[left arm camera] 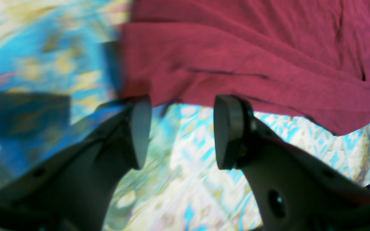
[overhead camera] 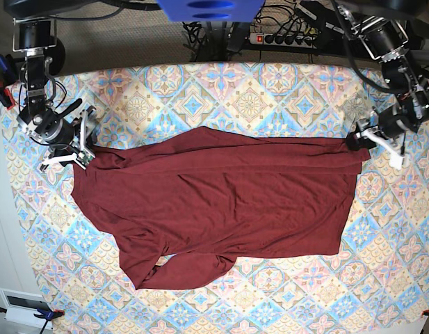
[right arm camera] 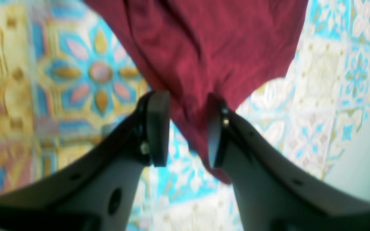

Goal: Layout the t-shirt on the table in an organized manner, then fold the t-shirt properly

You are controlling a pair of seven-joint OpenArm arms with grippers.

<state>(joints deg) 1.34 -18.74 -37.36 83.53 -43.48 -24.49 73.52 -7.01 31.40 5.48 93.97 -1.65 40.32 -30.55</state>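
The dark maroon t-shirt (overhead camera: pixel 228 202) lies spread across the patterned table (overhead camera: pixel 256 97), with wrinkles and a sleeve bunched at its lower left. My right gripper (overhead camera: pixel 84 142) is at the shirt's left corner. In the right wrist view a point of the t-shirt (right arm camera: pixel 210 48) hangs between the parted fingers of my right gripper (right arm camera: pixel 187 96), with a gap on one side. My left gripper (overhead camera: pixel 370 139) is at the shirt's right edge. In the left wrist view my left gripper (left arm camera: pixel 181 102) stands part open just short of the t-shirt (left arm camera: pixel 236 48) hem, over bare table (left arm camera: pixel 188 179).
A power strip and cables (overhead camera: pixel 290 35) run behind the table's far edge. A blue mount (overhead camera: pixel 211 8) hangs at top centre. Clamps (overhead camera: pixel 2 90) hold the cloth at the left edge, and a white box (overhead camera: pixel 23 306) sits off the near left corner.
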